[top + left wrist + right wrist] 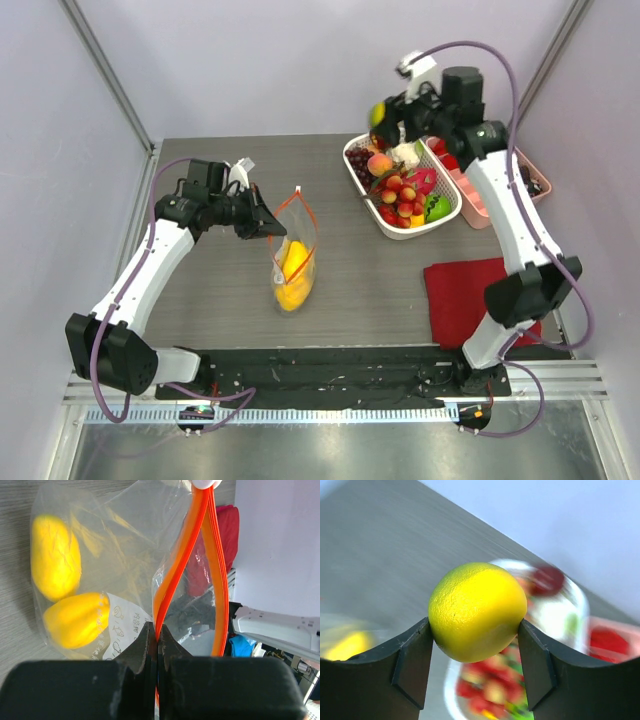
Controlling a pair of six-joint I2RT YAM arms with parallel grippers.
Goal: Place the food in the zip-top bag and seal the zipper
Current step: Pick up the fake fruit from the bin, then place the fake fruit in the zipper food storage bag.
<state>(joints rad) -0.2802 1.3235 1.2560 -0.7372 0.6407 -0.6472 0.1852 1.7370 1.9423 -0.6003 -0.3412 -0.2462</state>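
The clear zip-top bag (293, 262) stands open on the table's middle left, with two yellow food pieces (56, 557) inside. My left gripper (268, 222) is shut on one side of its orange-red zipper (172, 575) and holds the mouth open; it shows close in the left wrist view (158, 635). My right gripper (384, 118) is shut on a yellow-green lemon (477, 611) and holds it in the air above the far end of the white basket (452, 213), which is full of assorted food (405, 195).
A pink compartment tray (478, 208) sits right of the basket. A red folded cloth (470, 295) lies at the near right. Grey walls stand on three sides of the table.
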